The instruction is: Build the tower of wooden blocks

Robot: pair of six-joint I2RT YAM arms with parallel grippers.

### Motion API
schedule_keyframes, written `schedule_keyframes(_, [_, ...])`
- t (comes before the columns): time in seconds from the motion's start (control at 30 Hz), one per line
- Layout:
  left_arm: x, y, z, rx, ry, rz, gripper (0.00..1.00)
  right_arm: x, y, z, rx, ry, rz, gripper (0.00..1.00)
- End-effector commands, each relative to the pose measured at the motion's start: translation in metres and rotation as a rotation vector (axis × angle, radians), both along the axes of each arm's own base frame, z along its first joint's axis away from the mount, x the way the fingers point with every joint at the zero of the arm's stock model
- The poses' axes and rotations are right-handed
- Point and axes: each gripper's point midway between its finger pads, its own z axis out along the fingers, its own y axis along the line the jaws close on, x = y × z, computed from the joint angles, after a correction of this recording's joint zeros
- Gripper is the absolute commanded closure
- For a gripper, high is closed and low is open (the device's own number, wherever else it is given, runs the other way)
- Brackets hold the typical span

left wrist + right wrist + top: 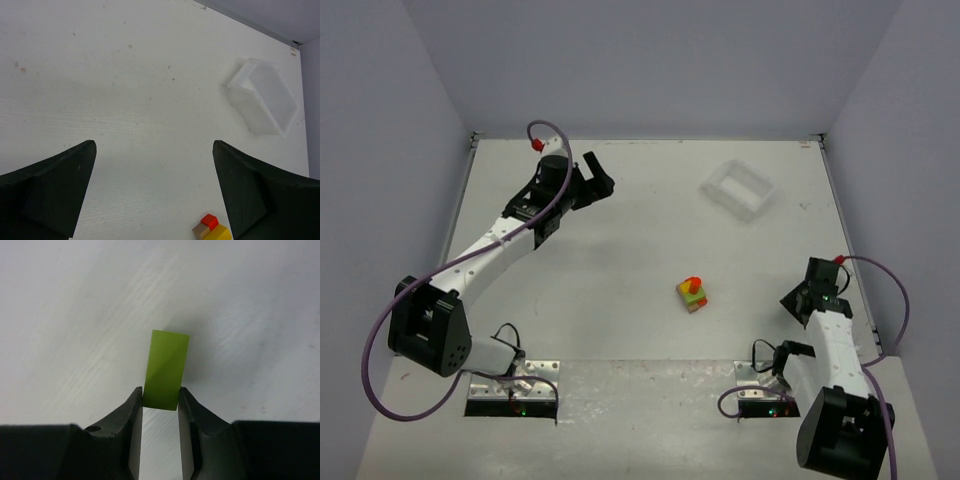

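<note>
Right gripper [160, 397]: clenched on the near end of a green block [167, 367], one finger pressing each long side. I can't tell if the block sits on the table [620, 300] or has just left it.
Progress: partly done, I'd say. A short tower [692, 294] stands mid-table, red or orange on top with yellow and tan below (a sliver of green may be in there too). The green block is not on it yet, so at least that one is left to place. I see no other loose blocks.
Tower against right gripper: well apart. From the top view it sits off to that gripper's left and a bit farther from the arm bases, with bare table between.
Left gripper [153, 145]: released, jaws spread wide and holding nothing. It hangs over the far-left table, and the tower just peeks in at the bottom edge of its wrist view.
Tray [738, 189]: white, at the far right, well away from the tower, with nothing showing inside it.
</note>
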Motion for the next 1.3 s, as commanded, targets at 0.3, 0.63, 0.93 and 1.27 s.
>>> schedule_keyframes(0.3, [-0.033, -0.028, 0.023, -0.099, -0.111, -0.238, 0.00, 0.095, 0.146, 0.150, 0.387, -0.567, 0.887, 1.00])
schedule_keyframes(0.63, [-0.143, -0.134, 0.077, -0.524, -0.336, -1.008, 0.00, 0.051, 0.269, 0.238, 0.733, -0.742, 1.442, 1.00])
schedule_keyframes(0.93, [-0.160, -0.162, 0.102, -0.603, -0.377, -1.039, 0.00, 0.041, 0.300, 0.259, 0.772, -0.838, 1.569, 1.00])
schedule_keyframes(1.27, [-0.157, -0.167, 0.100, -0.661, -0.359, -1.007, 0.20, 0.030, 0.305, 0.267, 0.834, -0.860, 1.586, 1.00])
